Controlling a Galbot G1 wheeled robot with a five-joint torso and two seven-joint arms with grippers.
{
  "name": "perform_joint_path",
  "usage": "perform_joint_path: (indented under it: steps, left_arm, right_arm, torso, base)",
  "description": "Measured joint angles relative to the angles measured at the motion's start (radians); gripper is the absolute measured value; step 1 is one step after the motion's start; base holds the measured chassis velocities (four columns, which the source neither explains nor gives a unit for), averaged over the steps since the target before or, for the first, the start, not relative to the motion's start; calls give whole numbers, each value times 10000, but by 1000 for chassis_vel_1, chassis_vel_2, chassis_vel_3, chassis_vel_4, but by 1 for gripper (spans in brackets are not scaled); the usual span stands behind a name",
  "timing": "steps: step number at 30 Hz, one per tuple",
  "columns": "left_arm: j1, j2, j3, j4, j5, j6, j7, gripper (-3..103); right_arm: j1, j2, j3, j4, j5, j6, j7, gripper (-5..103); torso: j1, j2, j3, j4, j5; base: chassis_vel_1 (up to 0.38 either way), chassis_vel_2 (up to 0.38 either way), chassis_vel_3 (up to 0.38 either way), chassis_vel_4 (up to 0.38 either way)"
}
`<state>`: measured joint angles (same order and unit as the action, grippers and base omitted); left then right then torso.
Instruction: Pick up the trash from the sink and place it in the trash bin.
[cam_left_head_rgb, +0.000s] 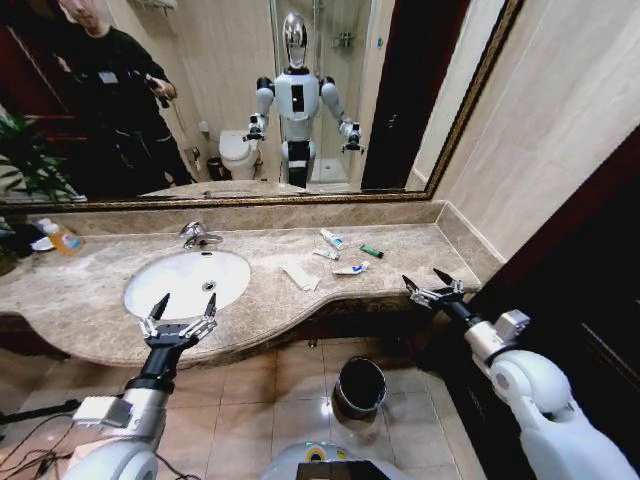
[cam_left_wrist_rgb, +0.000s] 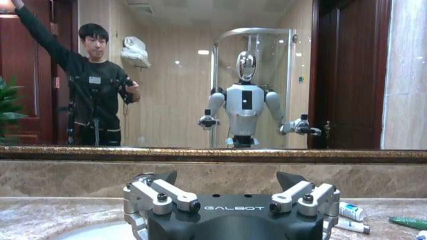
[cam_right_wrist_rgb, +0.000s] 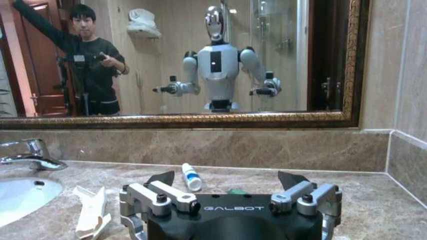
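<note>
Both grippers: you held left gripper (cam_left_head_rgb: 182, 318) and right gripper (cam_left_head_rgb: 432, 285) spread, empty, ready.
Trash: tubes (cam_left_head_rgb: 333, 239) lay beyond the right jaws on the counter (cam_left_head_rgb: 400, 255).

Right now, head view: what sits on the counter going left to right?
Soap bottle → sink → tap → paper wrapper → white tubes → green piece. The left gripper hovers open at the sink's front rim; the right gripper is open off the counter's right end.

Tap (cam_left_head_rgb: 197, 236) guards sink (cam_left_head_rgb: 150, 290) rear; floor around trash bin (cam_left_head_rgb: 360, 386) open
</note>
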<state>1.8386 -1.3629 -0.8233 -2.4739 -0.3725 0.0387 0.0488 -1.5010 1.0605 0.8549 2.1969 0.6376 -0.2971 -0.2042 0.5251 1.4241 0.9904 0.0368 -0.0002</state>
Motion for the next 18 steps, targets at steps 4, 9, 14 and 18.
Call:
perform_joint_path:
  steps: [4,9,14,18]
  left_arm:
    - [0,0,0,0,0,0,0,100]
    - [0,0,0,0,1,0,0,100]
    - [0,0,0,0,0,0,0,100]
    - [0,0,0,0,0,0,0,100]
  right_arm:
    - [-84,131,-83,232,20,-78,93,100]
    - [211,139,-442,335,29,-301,-21,100]
    - [446,53,-491,210,31,-407,-453,100]
    - [744,-106,-488,-284,-8,-387,-641,100]
  torso:
    - [0,2,0,-1,1]
    - [0,2,0,0,3]
    - [0,2,0,0,0]
    - [0,2,0,0,5]
  base:
    - [0,0,0,0]
    - [0,0,0,0]
    - [0,0,0,0]
    - [0,0,0,0]
